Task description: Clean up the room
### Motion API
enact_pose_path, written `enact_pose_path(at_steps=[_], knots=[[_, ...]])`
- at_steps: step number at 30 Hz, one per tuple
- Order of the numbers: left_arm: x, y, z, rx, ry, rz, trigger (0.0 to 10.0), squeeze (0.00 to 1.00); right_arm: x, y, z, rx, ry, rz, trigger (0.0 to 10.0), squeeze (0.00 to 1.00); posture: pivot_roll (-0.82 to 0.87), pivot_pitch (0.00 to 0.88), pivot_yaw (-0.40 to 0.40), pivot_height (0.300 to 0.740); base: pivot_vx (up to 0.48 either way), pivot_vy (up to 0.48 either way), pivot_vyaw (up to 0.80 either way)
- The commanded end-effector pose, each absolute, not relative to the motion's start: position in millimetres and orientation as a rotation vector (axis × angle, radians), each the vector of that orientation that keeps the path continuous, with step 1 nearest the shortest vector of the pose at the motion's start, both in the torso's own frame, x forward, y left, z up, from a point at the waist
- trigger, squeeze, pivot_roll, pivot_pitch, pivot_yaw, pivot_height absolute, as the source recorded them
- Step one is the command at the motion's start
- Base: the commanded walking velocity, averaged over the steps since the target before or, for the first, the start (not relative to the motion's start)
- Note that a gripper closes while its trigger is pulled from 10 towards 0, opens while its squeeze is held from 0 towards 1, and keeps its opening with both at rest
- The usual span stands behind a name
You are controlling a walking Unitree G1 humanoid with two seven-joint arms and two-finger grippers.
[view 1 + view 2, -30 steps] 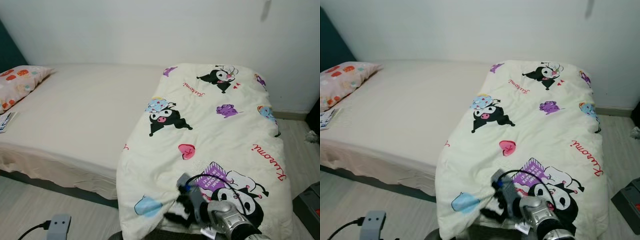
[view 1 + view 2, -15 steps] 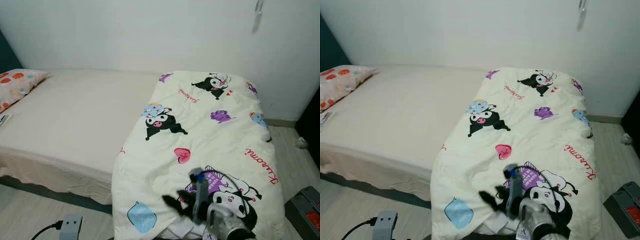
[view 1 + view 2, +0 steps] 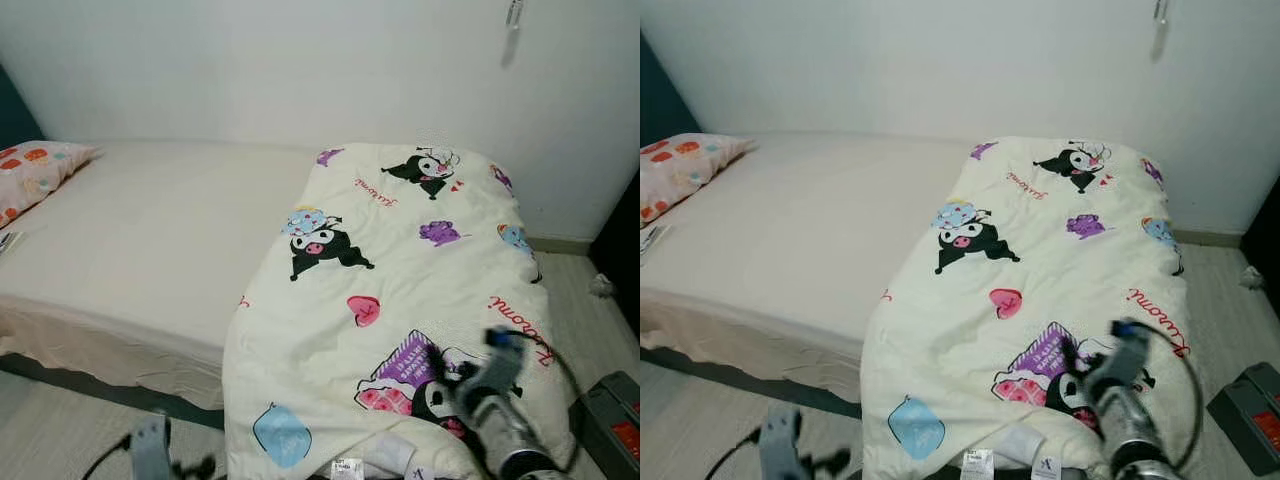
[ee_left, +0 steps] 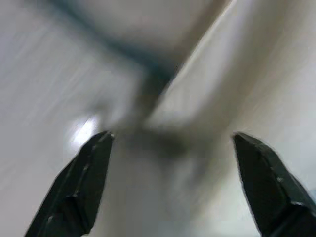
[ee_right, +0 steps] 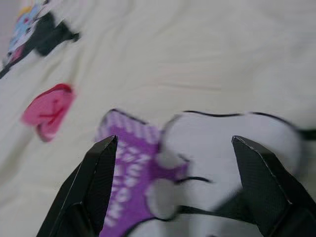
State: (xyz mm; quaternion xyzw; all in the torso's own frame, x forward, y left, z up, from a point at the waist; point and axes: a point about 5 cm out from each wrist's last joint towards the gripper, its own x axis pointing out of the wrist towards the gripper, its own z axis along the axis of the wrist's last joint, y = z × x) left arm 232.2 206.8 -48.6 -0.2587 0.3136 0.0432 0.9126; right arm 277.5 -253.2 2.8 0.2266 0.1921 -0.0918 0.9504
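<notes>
Bedroom with a low bed [image 3: 150, 240] against a plain white wall [image 3: 250, 60]. A cream quilt [image 3: 400, 290] printed with cartoon figures and hearts covers the right-hand end of the bed and spills over its near edge, so part of the bare mattress sheet lies open toward the pillow [image 3: 30, 175] at the left end. The quilt probably needs spreading along the bed. The right pincer [image 5: 173, 197] hovers just above the quilt's lower part, fingers spread wide with nothing between them, over a purple and white print, seemingly placed to take hold of the cloth. The left pincer [image 4: 173, 187] hangs low near the pale floor [image 3: 50, 430], also spread and empty; its view is blurred. A dark box [image 3: 612, 420] sits on the floor to the right, beside a dark edge of furniture.
</notes>
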Motion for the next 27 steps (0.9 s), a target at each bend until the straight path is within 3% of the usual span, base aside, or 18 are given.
enact_pose_path(at_steps=[1,6,8,10,14,20,21,27], knots=[[263.1,217.8,-20.3,-0.616,0.464,0.076,10.0,0.0,271.6,-248.7,-4.7,0.482,0.411,-0.202,10.0,0.0,-0.11,0.0,0.079,0.547,0.0,0.0,0.0],[295.0,242.7,18.4,-0.657,0.264,0.129,10.0,0.0,268.8,-252.7,-5.5,0.459,0.413,-0.217,10.0,0.0,-0.11,0.0,0.081,0.547,0.0,0.0,0.0],[320.1,257.7,56.1,-0.698,0.11,0.113,10.0,0.0,260.7,-258.2,-11.6,0.422,0.446,-0.292,10.0,0.0,-0.11,0.0,0.091,0.547,0.0,0.0,0.0],[326.9,258.4,67.3,-0.705,0.069,0.081,10.0,0.0,257.5,-259.7,-13.9,0.418,0.453,-0.318,10.0,0.0,-0.11,0.0,0.095,0.547,0.0,0.0,0.0],[344.2,229.0,88.3,-0.595,0.033,-0.155,10.0,0.0,243.0,-263.5,-23.6,0.401,0.477,-0.393,10.0,0.0,-0.11,0.046,0.118,0.547,0.0,0.0,0.0],[350.7,207.9,91.3,-0.464,0.07,-0.235,10.0,0.0,235.4,-263.4,-27.4,0.387,0.469,-0.403,10.0,0.0,-0.11,0.129,0.124,0.547,0.0,0.0,0.0],[356.2,195.8,96.2,-0.416,0.086,-0.287,10.0,1.0,231.5,-262.1,-28.2,0.372,0.45,-0.381,10.0,0.0,-0.11,0.202,0.138,0.547,0.0,0.0,0.0],[369.8,177.5,108.5,-0.309,0.135,-0.333,10.0,1.0,226.7,-259.2,-21.5,0.337,0.362,-0.307,10.0,0.0,-0.13,0.284,0.159,0.547,0.0,0.0,0.0]])
